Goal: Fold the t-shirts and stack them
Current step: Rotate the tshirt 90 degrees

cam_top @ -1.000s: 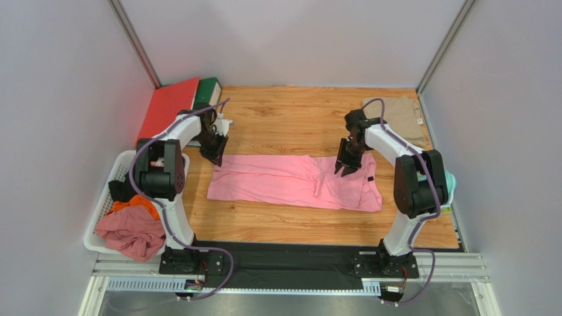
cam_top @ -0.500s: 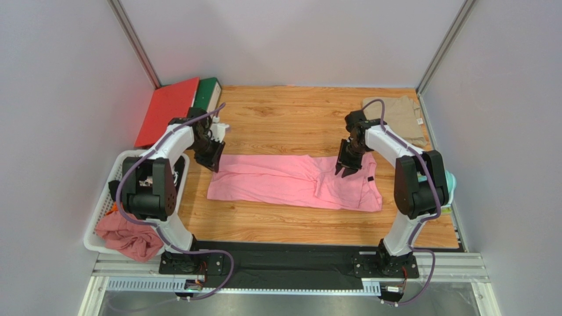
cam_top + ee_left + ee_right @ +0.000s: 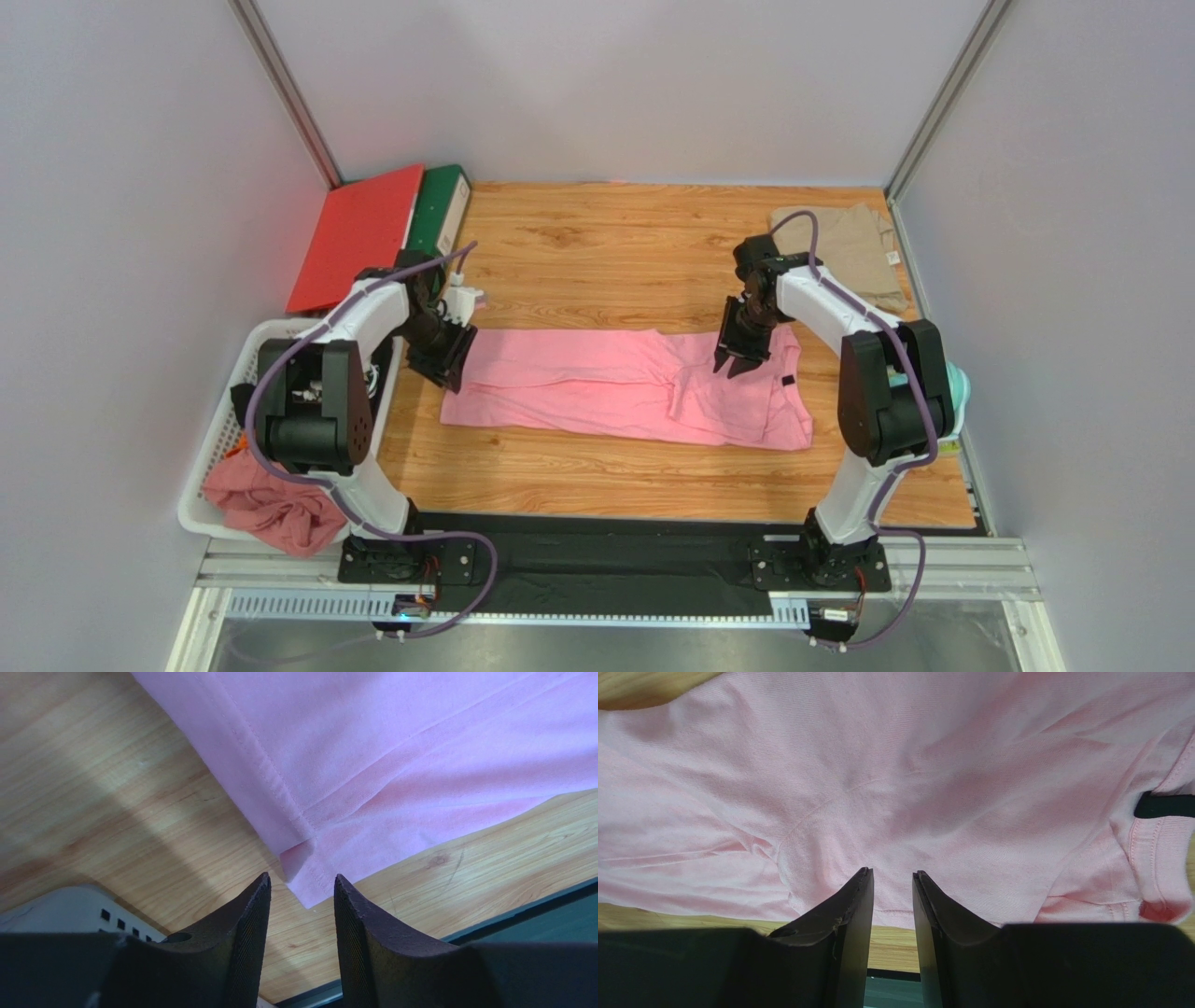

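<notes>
The light pink t-shirt (image 3: 631, 385) lies flat on the wooden table, folded lengthwise into a long band, its dark neck label (image 3: 788, 380) at the right end. My left gripper (image 3: 439, 364) is open and empty at the shirt's left edge; in the left wrist view the left gripper (image 3: 302, 882) has the shirt's near-left corner (image 3: 302, 861) just ahead of its tips. My right gripper (image 3: 734, 360) is open and empty, low over the shirt's right part. In the right wrist view the right gripper (image 3: 892, 876) points at the pink cloth (image 3: 913, 777). The khaki-beige t-shirt (image 3: 859, 252) lies folded at the back right.
A red folder (image 3: 358, 231) and a green binder (image 3: 443, 199) lie at the back left. A white basket (image 3: 225, 427) with crumpled clothes (image 3: 281, 501) stands left of the table. A teal object (image 3: 958, 385) sits at the right edge. A black strip (image 3: 617, 539) runs along the near edge.
My left gripper has moved from the shirt's far-left corner toward the near side along its left edge. The right arm and the shirt have stayed put.
</notes>
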You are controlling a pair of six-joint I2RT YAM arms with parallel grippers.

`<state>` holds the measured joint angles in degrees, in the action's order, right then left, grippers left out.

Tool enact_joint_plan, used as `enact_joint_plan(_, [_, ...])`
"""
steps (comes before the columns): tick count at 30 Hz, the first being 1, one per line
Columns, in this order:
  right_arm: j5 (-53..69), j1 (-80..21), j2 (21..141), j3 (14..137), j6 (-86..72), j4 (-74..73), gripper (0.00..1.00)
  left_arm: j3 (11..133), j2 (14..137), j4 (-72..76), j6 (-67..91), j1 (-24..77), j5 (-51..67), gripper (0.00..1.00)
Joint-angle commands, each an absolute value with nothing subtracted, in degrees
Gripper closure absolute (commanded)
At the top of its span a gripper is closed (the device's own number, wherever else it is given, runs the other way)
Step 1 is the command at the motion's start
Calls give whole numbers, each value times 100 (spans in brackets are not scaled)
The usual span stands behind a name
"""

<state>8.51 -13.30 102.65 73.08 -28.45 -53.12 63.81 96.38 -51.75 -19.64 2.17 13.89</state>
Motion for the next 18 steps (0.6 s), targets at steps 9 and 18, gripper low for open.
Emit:
enact_joint_plan(9, [932, -1502, 10107, 7680, -2988, -5335, 68, 8595, 10256, -5625, -1486, 833, 1837, 54])
enact_joint_plan(18, [564, -1600, 10116, 7980, -3041, -5545, 67, 8613, 11328, -5335, -1406, 976, 1881, 57])
